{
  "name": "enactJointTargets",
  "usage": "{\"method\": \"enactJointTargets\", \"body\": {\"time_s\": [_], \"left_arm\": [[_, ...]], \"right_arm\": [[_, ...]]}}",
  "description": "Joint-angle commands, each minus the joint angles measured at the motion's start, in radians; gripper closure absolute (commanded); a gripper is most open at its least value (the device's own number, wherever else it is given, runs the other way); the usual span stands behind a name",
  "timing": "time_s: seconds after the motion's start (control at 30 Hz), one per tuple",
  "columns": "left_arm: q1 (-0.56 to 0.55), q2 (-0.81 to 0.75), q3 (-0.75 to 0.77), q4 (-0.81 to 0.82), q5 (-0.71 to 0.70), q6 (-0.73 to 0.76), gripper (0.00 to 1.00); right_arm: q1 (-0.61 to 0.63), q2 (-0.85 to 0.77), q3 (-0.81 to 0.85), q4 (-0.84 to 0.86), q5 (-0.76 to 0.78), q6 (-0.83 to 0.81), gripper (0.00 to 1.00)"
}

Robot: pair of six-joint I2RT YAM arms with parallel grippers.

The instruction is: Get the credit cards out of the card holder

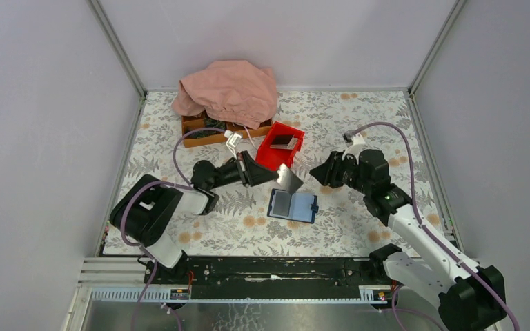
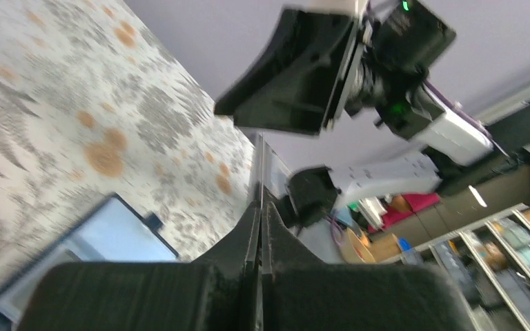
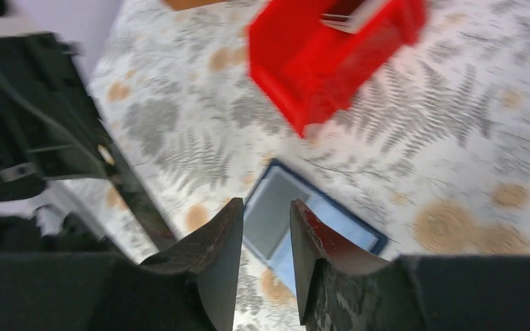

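The card holder (image 1: 293, 205) lies open on the floral table, its blue-grey panels facing up; it also shows in the left wrist view (image 2: 103, 241) and the right wrist view (image 3: 303, 221). My left gripper (image 1: 275, 176) is shut on a silvery credit card (image 1: 290, 179) and holds it in the air between the holder and the red bin. In the left wrist view the card (image 2: 259, 162) shows edge-on between the closed jaws (image 2: 261, 200). My right gripper (image 1: 315, 174) hovers right of the card, open and empty (image 3: 266, 207). A dark card (image 1: 282, 140) lies in the red bin.
The red plastic bin (image 1: 269, 157) stands just behind the held card and shows in the right wrist view (image 3: 317, 76). A wooden tray (image 1: 200, 132) under a pink cloth (image 1: 228, 89) sits at the back. Walls close in the table on three sides.
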Motion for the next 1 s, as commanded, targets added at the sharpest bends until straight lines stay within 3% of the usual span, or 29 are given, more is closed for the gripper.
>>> {"method": "enactJointTargets", "body": {"time_s": [0.0, 0.13, 0.33, 0.57, 0.8, 0.97], "left_arm": [[0.005, -0.014, 0.108, -0.213, -0.143, 0.19, 1.0], [-0.009, -0.083, 0.243, -0.614, -0.339, 0.514, 1.0], [-0.028, -0.079, 0.382, -0.899, -0.597, 0.804, 1.0], [-0.099, -0.005, 0.517, -1.043, -0.82, 1.002, 1.0], [-0.207, 0.081, 0.611, -1.098, -0.983, 1.126, 1.0], [-0.225, 0.136, 0.641, -1.098, -1.066, 1.164, 1.0]], "right_arm": [[-0.001, -0.013, -0.067, 0.009, 0.291, 0.013, 0.61], [0.0, 0.014, -0.113, 0.059, 0.323, 0.002, 0.62], [-0.002, 0.099, -0.189, 0.186, 0.384, 0.004, 0.63], [-0.002, 0.172, -0.208, 0.215, 0.421, -0.005, 0.64], [-0.002, 0.194, -0.209, 0.223, 0.431, -0.002, 0.65], [-0.002, 0.202, -0.211, 0.225, 0.43, -0.003, 0.65]]}}
